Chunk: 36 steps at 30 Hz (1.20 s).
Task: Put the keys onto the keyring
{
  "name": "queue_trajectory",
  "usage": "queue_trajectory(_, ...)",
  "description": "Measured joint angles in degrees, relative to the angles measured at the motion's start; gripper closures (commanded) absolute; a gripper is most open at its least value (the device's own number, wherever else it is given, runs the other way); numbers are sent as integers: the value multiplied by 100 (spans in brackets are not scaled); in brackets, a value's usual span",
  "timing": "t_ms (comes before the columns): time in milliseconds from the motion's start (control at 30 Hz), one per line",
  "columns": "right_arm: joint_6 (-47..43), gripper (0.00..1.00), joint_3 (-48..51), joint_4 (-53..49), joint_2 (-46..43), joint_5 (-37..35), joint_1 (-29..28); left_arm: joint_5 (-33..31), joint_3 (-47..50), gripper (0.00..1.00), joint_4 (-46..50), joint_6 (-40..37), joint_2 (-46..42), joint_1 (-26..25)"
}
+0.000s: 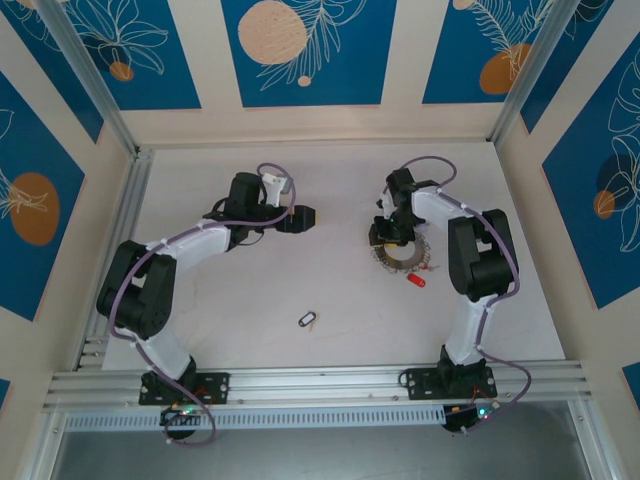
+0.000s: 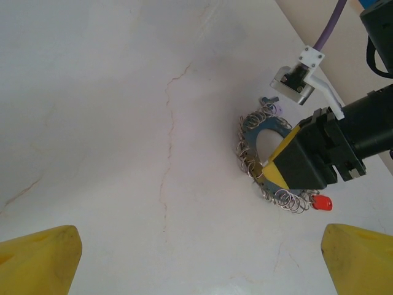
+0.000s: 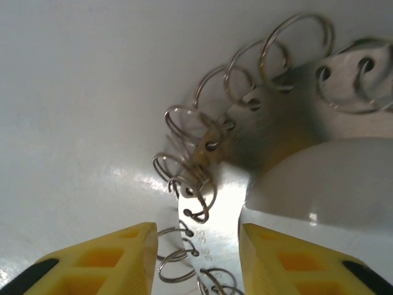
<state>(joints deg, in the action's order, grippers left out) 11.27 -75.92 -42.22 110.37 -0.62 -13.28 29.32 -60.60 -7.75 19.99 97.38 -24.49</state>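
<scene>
Look to 3 o'clock on the counter for the keys, lying flat, with the red piece at their 5 o'clock. Find the right gripper down on top of them, partly apart, sitting on both sides of the silvery band and not yet squeezing, by the look of the right wrist view. Could pinch just one thin wire ring and leave the rest behind. Could also slide off the smooth metal, or scrape the flat bunch along the slick counter instead of lifting it. Blocked by no other thing. See the left gripper at 10 o'clock of the bunch, wide apart, holding nothing, well apart from it. Spot a small loop at 8 o'clock, lying alone, maybe the keyring.
</scene>
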Motion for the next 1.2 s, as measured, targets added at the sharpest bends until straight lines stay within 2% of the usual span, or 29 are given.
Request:
queue_trajectory(367,-66,77,-55,236,236,109,-59,26,-7,0,-4,2,0,0)
queue_trajectory(767,-81,81,-57,260,238,105,-140,26,-7,0,-26,92,20,0)
queue_trajectory(1200,-184,100,-57,284,225,79,-192,26,-7,0,-31,107,26,0)
